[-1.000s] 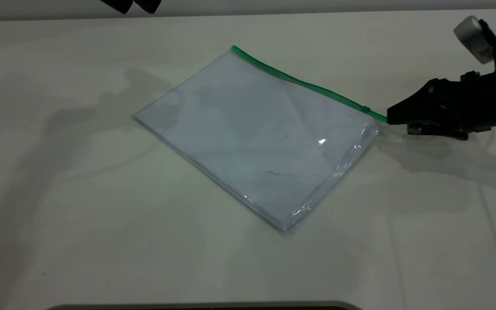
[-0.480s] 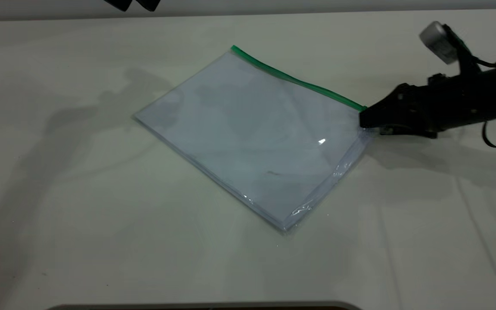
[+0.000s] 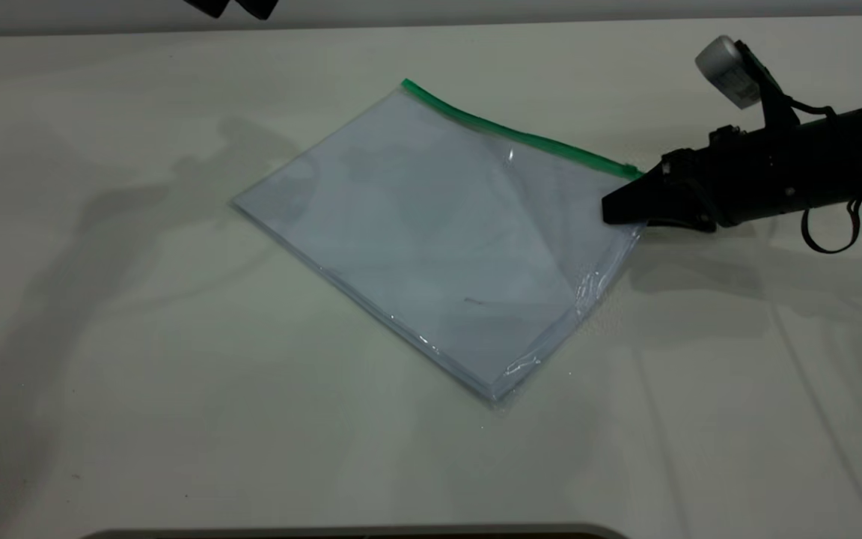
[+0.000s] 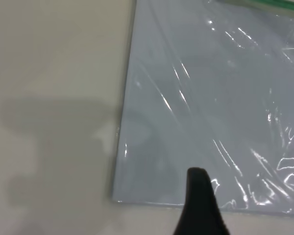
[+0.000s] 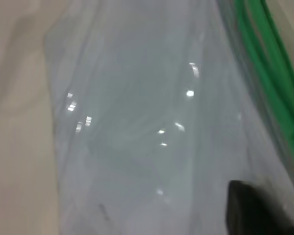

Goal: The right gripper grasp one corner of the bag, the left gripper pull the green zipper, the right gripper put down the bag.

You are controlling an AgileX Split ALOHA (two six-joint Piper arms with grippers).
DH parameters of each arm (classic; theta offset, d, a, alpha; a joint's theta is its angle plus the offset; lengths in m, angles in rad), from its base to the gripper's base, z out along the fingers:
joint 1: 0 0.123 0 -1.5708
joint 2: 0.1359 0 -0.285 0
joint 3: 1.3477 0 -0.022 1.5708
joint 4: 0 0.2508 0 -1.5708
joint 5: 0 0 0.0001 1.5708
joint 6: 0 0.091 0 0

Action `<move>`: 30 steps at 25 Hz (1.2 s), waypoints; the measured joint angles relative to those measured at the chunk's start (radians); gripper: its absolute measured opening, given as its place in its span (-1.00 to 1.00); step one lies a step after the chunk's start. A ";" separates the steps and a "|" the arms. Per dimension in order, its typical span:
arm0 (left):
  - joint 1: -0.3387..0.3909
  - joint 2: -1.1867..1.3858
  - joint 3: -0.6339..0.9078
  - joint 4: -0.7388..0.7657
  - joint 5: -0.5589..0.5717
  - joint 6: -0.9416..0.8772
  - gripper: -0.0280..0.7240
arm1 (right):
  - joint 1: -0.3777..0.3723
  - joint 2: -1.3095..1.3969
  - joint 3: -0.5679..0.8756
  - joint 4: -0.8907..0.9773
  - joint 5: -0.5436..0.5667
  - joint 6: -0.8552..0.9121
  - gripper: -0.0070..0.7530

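The bag [image 3: 431, 232] is a clear pouch of white sheets lying flat in the middle of the table. The green zipper [image 3: 506, 133] edges its far long side. My right gripper [image 3: 612, 212] reaches in low from the right and sits at the bag's right corner, by the zipper's end. That corner is raised a little. In the right wrist view the bag [image 5: 152, 122] and zipper [image 5: 264, 63] fill the frame. My left gripper [image 3: 233, 7] is open at the far top edge, well above the bag. One of its fingers [image 4: 201, 205] shows over a bag edge [image 4: 196, 122].
The pale table [image 3: 139, 374] stretches bare to the left, front and right of the bag. The right arm with its grey wrist camera [image 3: 726, 64] and a cable loop [image 3: 827, 228] lies along the right side.
My right gripper has slid left along the table onto the bag's right corner. That corner and the zipper's end have risen slightly. The left gripper has not moved.
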 joint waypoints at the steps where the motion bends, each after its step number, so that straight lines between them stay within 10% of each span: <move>1: 0.000 0.000 0.000 0.000 -0.002 0.025 0.64 | 0.000 0.000 0.000 0.000 0.021 -0.012 -0.87; 15: -0.119 0.034 -0.076 -0.100 0.029 0.398 0.64 | 0.092 0.001 -0.204 -0.293 0.115 0.101 -0.89; 30: -0.144 0.282 -0.369 -0.096 0.340 0.520 0.64 | 0.233 0.007 -0.489 -0.519 0.138 0.275 -0.89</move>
